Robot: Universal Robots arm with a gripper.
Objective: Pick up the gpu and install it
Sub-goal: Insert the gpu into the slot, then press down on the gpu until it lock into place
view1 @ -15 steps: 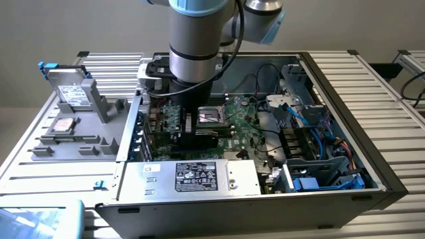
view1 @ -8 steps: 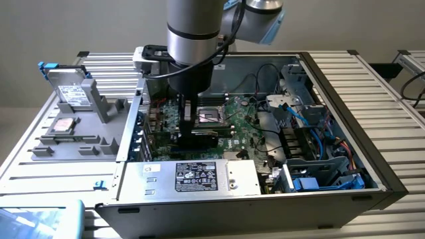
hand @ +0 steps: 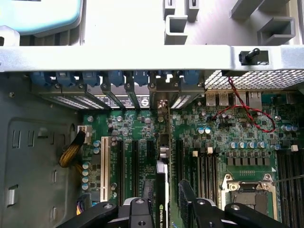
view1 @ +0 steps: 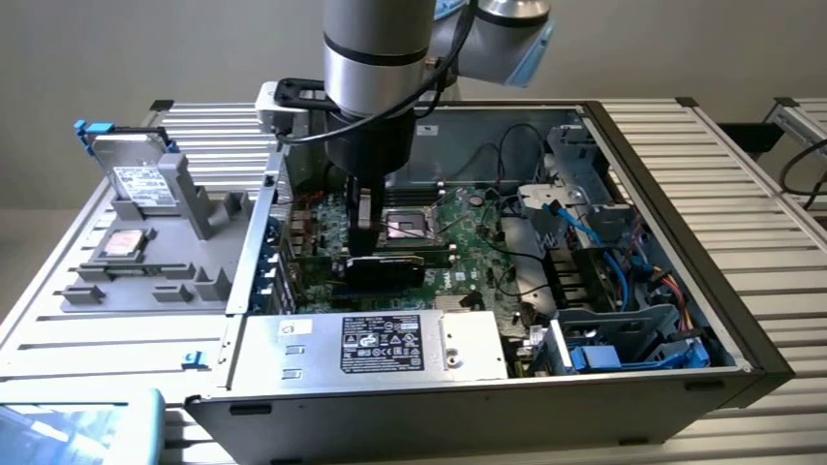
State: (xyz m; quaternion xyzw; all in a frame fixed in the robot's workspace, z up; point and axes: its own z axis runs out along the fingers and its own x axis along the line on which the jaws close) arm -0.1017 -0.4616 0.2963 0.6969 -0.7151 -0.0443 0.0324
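1. A silver Universal Robots arm reaches straight down into an open black desktop computer case (view1: pixel 672 291) lying on its side on a slatted aluminium table (view1: pixel 737 145).

2. The arm's black two-finger gripper (hand: pixel 164 211) is part open around the gpu (hand: pixel 162 190), a thin green circuit card with a black cooler block. In the wrist view the card stands on edge between the two fingers (hand: pixel 137 209), its silvery metal end bracket (hand: pixel 164 107) reaching toward the row of blue slot clips at the case's rear wall.

3. The gpu sits directly beneath the gripper (view1: pixel 375 247), over the expansion slots of the green motherboard (hand: pixel 247 137); in the exterior view its dark body (view1: pixel 382 266) lies just below the fingertips, beside the square processor socket (view1: pixel 416 225).

4. A silver power supply box with a black label (view1: pixel 375 344) occupies the case's near corner.

5. On the exterior view's left, a grey plastic parts holder (view1: pixel 155 242) carries a silver hard drive with a white label (view1: pixel 139 184).
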